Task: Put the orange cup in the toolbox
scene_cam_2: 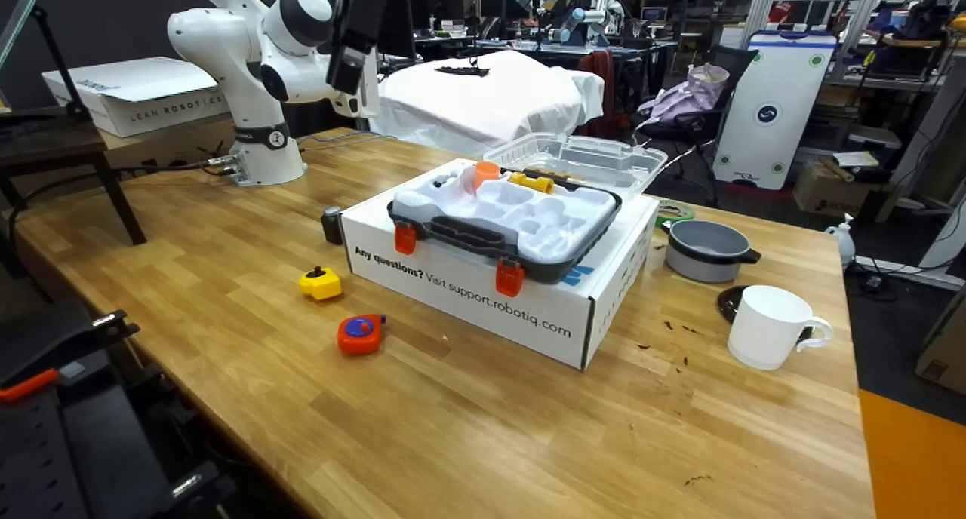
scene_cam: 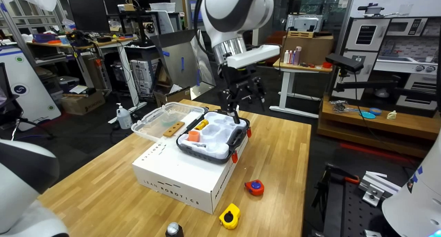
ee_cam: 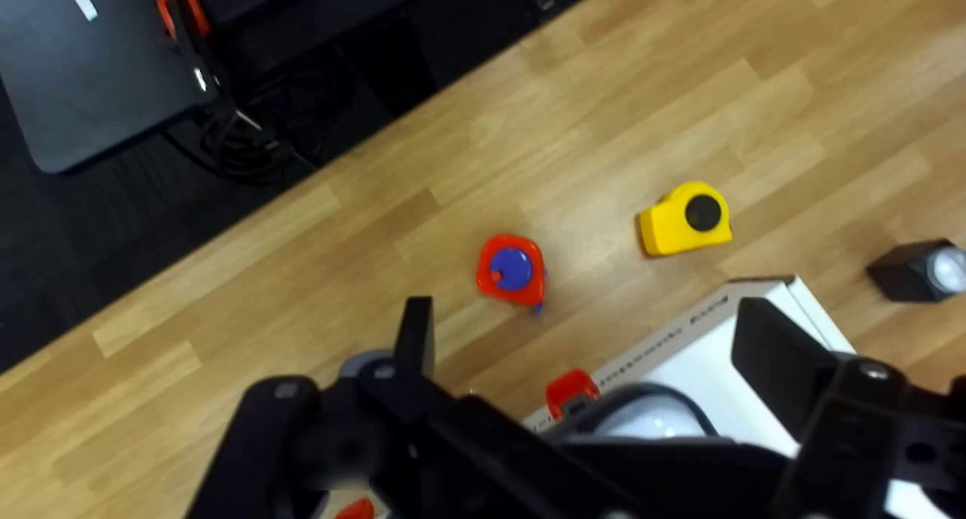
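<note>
The orange cup point(scene_cam: 193, 136) stands in the left end of the white insert of the open toolbox point(scene_cam: 203, 156). In an exterior view the cup point(scene_cam_2: 487, 173) also shows inside the toolbox point(scene_cam_2: 562, 271), behind its handle side. My gripper point(scene_cam: 248, 110) hangs high over the table beside the toolbox's latch side. In the wrist view its fingers point(ee_cam: 586, 306) are wide apart with nothing between them. There the toolbox's rim point(ee_cam: 653, 387) and a red latch show below; most of it and the cup are hidden. A black gripper part point(scene_cam_2: 351, 59) shows at the top of an exterior view.
The toolbox sits on a white box point(scene_cam: 179, 182), its clear lid point(scene_cam: 151, 125) folded back. A yellow piece point(scene_cam: 202, 124) lies in the insert. Red point(scene_cam: 255, 187) and yellow point(scene_cam: 230, 216) tape measures, a grey pot point(scene_cam_2: 708, 251) and a white mug point(scene_cam_2: 770, 327) stand around the box.
</note>
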`<state>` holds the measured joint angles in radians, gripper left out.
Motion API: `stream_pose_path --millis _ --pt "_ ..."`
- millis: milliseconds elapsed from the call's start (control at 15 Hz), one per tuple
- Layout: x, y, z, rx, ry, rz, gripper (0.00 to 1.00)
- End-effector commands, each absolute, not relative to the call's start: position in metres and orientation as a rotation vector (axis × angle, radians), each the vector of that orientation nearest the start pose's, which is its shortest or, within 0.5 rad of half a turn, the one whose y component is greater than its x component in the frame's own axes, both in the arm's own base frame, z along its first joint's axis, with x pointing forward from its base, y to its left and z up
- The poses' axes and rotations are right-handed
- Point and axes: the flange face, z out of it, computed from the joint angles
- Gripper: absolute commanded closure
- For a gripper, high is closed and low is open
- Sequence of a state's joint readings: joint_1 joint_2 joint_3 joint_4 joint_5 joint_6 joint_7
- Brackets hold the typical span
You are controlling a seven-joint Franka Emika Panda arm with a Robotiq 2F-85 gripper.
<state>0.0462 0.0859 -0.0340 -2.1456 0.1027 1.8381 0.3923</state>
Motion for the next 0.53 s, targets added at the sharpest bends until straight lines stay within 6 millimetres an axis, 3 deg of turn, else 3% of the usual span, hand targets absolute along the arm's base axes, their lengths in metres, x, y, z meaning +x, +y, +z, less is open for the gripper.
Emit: stream_pose_path --millis 0,133,467 --pt "0.488 0.016 0.339 -3.000 0.645 0.632 0.00" --pt "0.475 0.017 0.343 -3.003 0.642 0.603 0.00" --pt "0.476 0.017 0.342 -3.004 0.644 0.586 0.00"
